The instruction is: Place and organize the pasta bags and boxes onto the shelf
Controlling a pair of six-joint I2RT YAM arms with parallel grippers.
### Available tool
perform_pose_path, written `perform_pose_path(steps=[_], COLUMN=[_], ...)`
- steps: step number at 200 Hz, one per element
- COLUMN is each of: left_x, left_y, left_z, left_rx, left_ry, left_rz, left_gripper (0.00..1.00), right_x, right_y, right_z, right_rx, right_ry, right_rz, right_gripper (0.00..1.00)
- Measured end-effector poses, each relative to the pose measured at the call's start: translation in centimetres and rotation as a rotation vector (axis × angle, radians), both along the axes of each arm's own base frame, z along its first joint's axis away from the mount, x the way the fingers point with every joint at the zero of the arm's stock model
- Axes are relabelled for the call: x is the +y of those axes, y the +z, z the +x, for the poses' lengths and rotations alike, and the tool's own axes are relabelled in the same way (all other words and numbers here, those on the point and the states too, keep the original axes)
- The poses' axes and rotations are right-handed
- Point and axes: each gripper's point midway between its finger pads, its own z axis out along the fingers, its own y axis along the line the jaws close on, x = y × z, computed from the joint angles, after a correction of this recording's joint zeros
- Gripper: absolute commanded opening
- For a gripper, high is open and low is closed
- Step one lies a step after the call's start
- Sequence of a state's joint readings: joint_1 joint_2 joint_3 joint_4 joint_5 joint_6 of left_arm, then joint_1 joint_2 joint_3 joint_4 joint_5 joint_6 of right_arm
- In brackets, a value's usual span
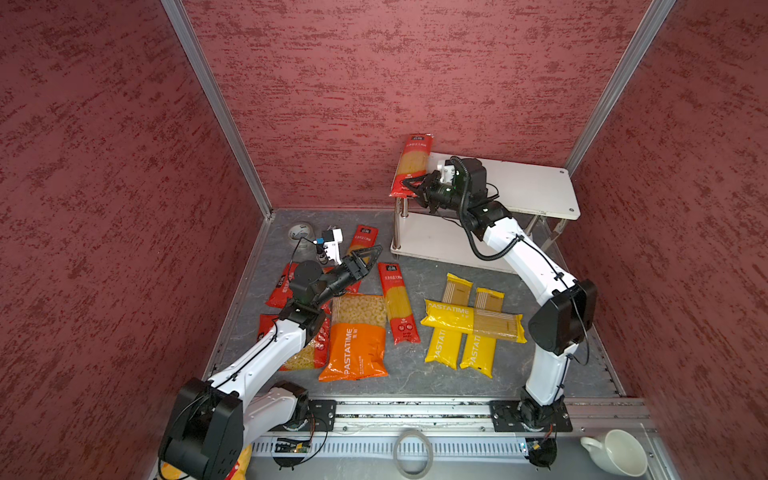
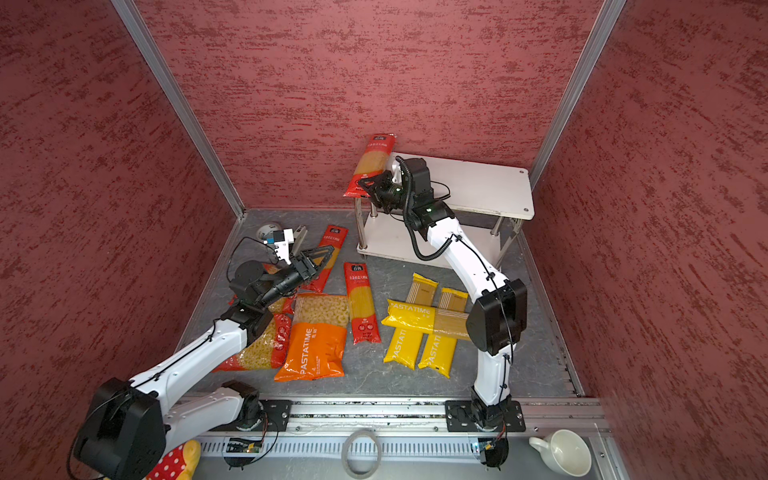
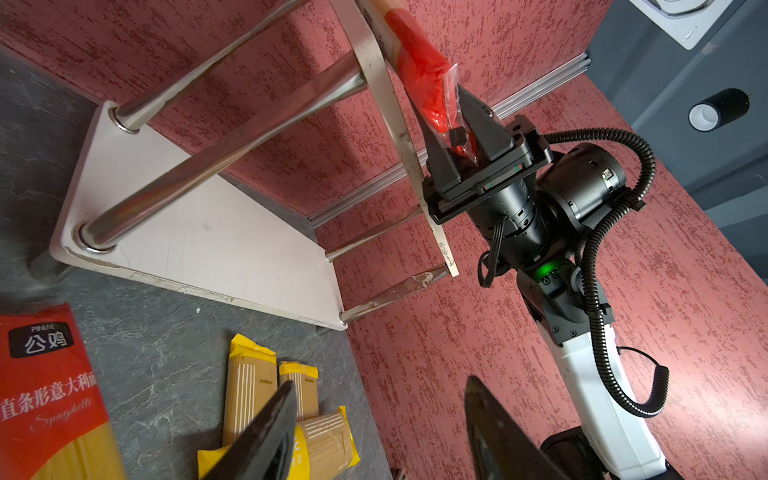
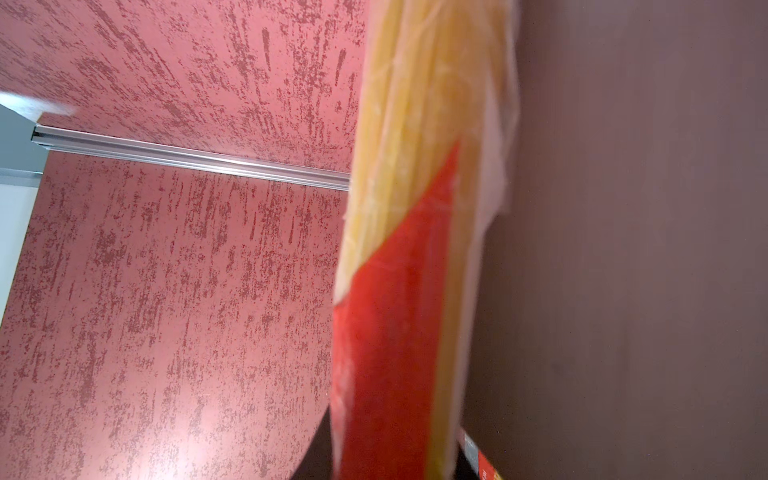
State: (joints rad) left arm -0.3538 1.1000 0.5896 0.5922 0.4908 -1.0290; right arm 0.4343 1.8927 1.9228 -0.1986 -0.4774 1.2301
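My right gripper (image 1: pixel 411 187) (image 2: pixel 365 185) is shut on the near end of a long red spaghetti pack (image 1: pixel 413 164) (image 4: pixel 395 311). That pack lies along the left end of the white shelf's top tier (image 1: pixel 532 187) (image 2: pixel 490 187) and overhangs its front edge. My left gripper (image 1: pixel 370 255) (image 3: pixel 380 384) hovers open and empty over another red spaghetti pack (image 1: pixel 365 239) on the floor. Also on the floor are a third red spaghetti pack (image 1: pixel 399 303), an orange PASTATIME bag (image 1: pixel 357 345), three yellow PASTATIME packs (image 1: pixel 469 322) and two wide red short-pasta bags (image 1: pixel 307 357), partly under my left arm.
A tape roll (image 1: pixel 301 232) lies near the back left corner. In front of the rail are another tape ring (image 1: pixel 411 453), a white cup (image 1: pixel 619 451) and a spotted plush toy (image 2: pixel 178 461). Red walls close in on three sides. The shelf's lower tier (image 3: pixel 208 249) is bare.
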Motion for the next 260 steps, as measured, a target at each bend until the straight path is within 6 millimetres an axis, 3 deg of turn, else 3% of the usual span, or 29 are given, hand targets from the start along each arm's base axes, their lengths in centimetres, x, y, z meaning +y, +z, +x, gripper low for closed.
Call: perform_pose_path(steps=[28,75,93,116,151,211,235,260], left_x=[0.0,0.6,1.6,2.1,0.3,-5.5,-7.3,-8.1], left_y=[-0.2,-0.3,1.0,4.0,7.0,6.4,6.3,6.2], left_z=[0.1,0.8,2.2,4.7,7.5,10.0,10.3,11.0], left_rx=[-0.001,0.000,-0.013,-0.058,-0.098,-0.054,-0.047,-0.035], left_ry=[0.001,0.027,0.060,0.076,0.021,-0.108,-0.148,-0.167], left_rz=[0.007,0.017,0.023,0.022,0.037,0.065,0.063,0.053], left_gripper=[0.64,0.66,0.67,0.68,0.70,0.65,0.59,0.42], right_x=[-0.2,-2.1,-2.7,-3.4,-4.0,-5.3,-5.4,-5.2], right_y=[0.1,0.1,-0.2,-0.7,-1.4,-2.2,-0.9,0.5], right_z=[-0.3,-2.8,-3.6,-4.3,-5.0,-5.3,-5.0,-4.5], right_rx=[-0.022,-0.037,-0.031,-0.025,-0.011,-0.015,-0.046,-0.082], right_ry=[0.020,0.020,0.021,0.024,0.031,0.019,0.014,0.014], right_rz=[0.001,-0.013,-0.026,-0.045,-0.075,-0.158,-0.166,-0.158], right_gripper=[0.54,0.66,0.68,0.70,0.63,0.53,0.46,0.37])
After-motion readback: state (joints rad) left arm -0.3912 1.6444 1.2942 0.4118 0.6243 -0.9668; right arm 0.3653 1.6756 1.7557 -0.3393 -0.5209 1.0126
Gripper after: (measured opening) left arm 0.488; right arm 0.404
